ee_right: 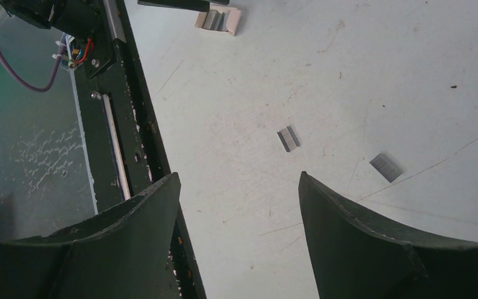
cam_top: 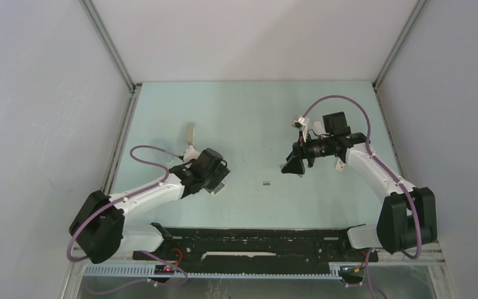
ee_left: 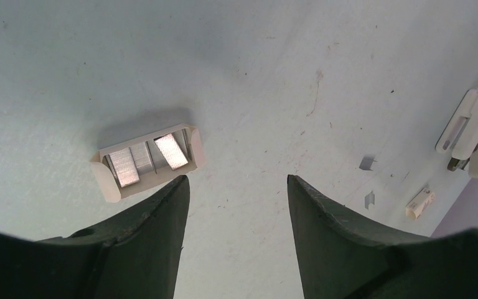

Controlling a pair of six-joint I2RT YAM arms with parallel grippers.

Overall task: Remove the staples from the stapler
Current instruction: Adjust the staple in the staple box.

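The stapler (ee_left: 465,128) lies opened on the table at the far right of the left wrist view, white with a dark end. Two short grey strips of staples (ee_right: 289,138) (ee_right: 386,167) lie loose on the table ahead of my right gripper (ee_right: 239,175), which is open with nothing in it. One of the strips (cam_top: 266,183) shows in the top view between the two arms. My left gripper (ee_left: 236,180) is open too, hovering over bare table, with its left finger beside an open white tray (ee_left: 146,162) of silvery staple strips.
A small white printed box (ee_left: 421,204) lies near the stapler. A beige slim bar (cam_top: 190,132) rests behind the left arm. The black base rail (ee_right: 124,143) runs along the near table edge, left of my right gripper. Walls close in the left, right and back.
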